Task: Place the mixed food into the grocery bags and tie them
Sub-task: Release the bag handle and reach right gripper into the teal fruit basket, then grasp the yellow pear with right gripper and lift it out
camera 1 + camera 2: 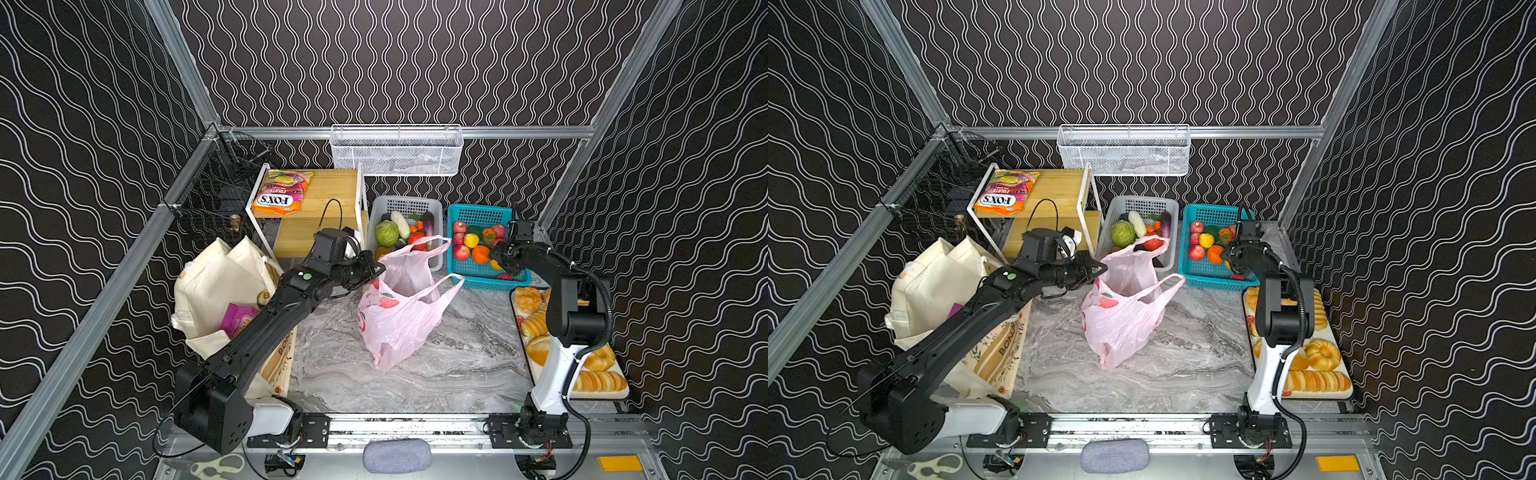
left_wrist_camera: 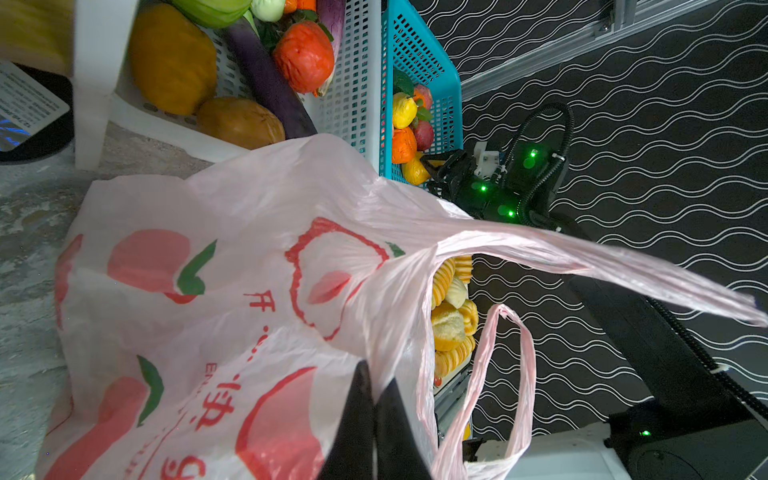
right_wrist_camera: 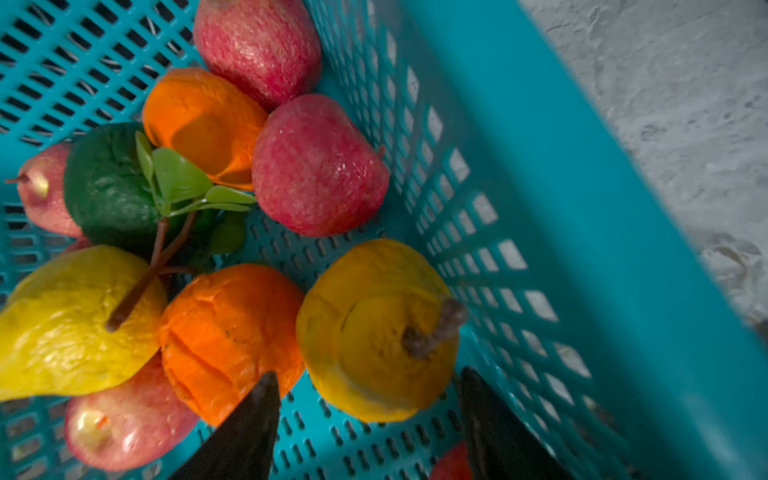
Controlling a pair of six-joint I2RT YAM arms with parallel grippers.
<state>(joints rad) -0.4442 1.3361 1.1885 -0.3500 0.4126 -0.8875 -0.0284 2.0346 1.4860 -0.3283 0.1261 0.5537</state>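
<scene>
The pink plastic bag [image 1: 399,320] with its red fruit print stands open near the middle of the marble counter [image 1: 465,374], both handles raised. The left hand [image 1: 379,269] is at the bag's rim on the left arm's side. In the left wrist view its fingers [image 2: 353,419] are pressed together with the thin pink film caught between them, so it is pinching the bag's edge.

Left of the bag in both top views, the cream canvas tote [image 1: 934,282] slumps open on the counter, partly under the left arm. A purple packet [image 1: 237,318] shows inside its mouth.

Behind the bag and towards the right arm's side sits the teal basket [image 1: 461,216] of toy fruit. The right hand [image 3: 368,376] is lowered into it with its fingers spread wide on either side of a yellow toy fruit [image 3: 374,328]. Whether they touch it is hard to tell, as only the fingertips show at the frame's edge. An orange toy fruit [image 3: 228,332] lies just beside the yellow one, with red apples [image 3: 316,166] further in.

Directly behind the bag, a grey basket [image 1: 434,205] holds vegetables.
</scene>
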